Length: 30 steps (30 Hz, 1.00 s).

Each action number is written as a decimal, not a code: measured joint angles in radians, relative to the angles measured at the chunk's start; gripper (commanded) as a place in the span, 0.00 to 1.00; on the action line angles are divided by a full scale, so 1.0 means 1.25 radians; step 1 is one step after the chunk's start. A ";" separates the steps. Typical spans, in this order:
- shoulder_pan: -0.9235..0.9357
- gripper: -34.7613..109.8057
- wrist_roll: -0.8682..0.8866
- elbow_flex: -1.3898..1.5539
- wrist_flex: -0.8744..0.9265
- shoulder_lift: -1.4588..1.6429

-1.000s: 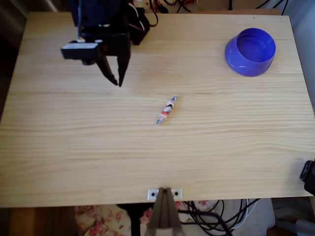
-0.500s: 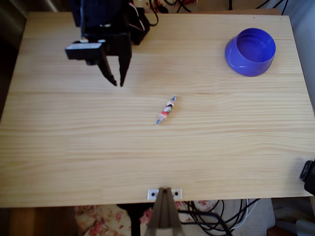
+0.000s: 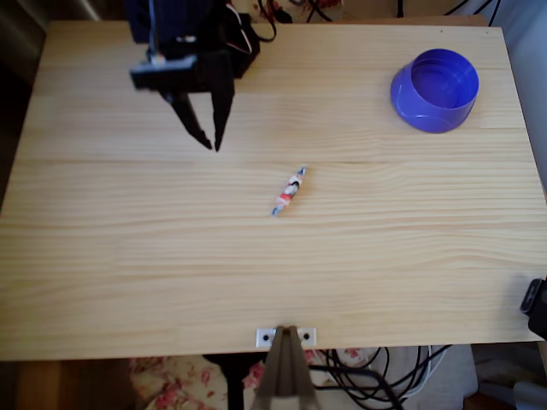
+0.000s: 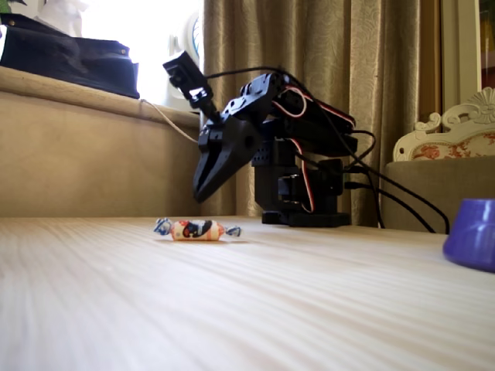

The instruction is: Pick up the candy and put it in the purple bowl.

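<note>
In the overhead view the black end effector (image 3: pixel 214 143) hangs over the upper left part of the pale wooden counter (image 3: pixel 171 273), its two pointed fingers (image 3: pixel 200 133) spread a little apart in a narrow V with nothing between them. The fixed view shows the end effector (image 4: pixel 201 193) tilted tip-down and held above the counter (image 4: pixel 232 309), clear of the surface, with red and white wires running back along the arm to its black base (image 4: pixel 298 193) in front of a curtain (image 4: pixel 325 46). To the right of the tips and lower in the overhead picture lies the candy (image 3: pixel 289 190), near the counter's middle, slanted, alone on bare wood and apart from the fingers; nothing lies between it and the end effector. In the fixed view the candy (image 4: pixel 196 229) rests flat on the counter, below the tips. Far to the right, near the upper right corner in the overhead view, stands the bowl (image 3: pixel 434 90), upright, open and with nothing in it, well apart from the candy; the wood between them is bare. The fixed view catches the bowl (image 4: pixel 472 243) at the right edge. A small metal bracket (image 3: pixel 286 336) sits at the counter's lower edge, with cables (image 3: pixel 376 376) below it.
</note>
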 measured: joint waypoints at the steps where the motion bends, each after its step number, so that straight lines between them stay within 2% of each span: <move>1: 0.000 0.24 0.007 -0.023 0.000 -0.013; 7: -0.017 0.24 0.121 -0.260 0.027 -0.272; 15: -0.180 0.24 0.353 -0.561 0.085 -0.596; 26: -0.296 0.24 0.577 -0.688 0.113 -0.838; 30: -0.313 0.24 0.587 -0.693 0.115 -0.873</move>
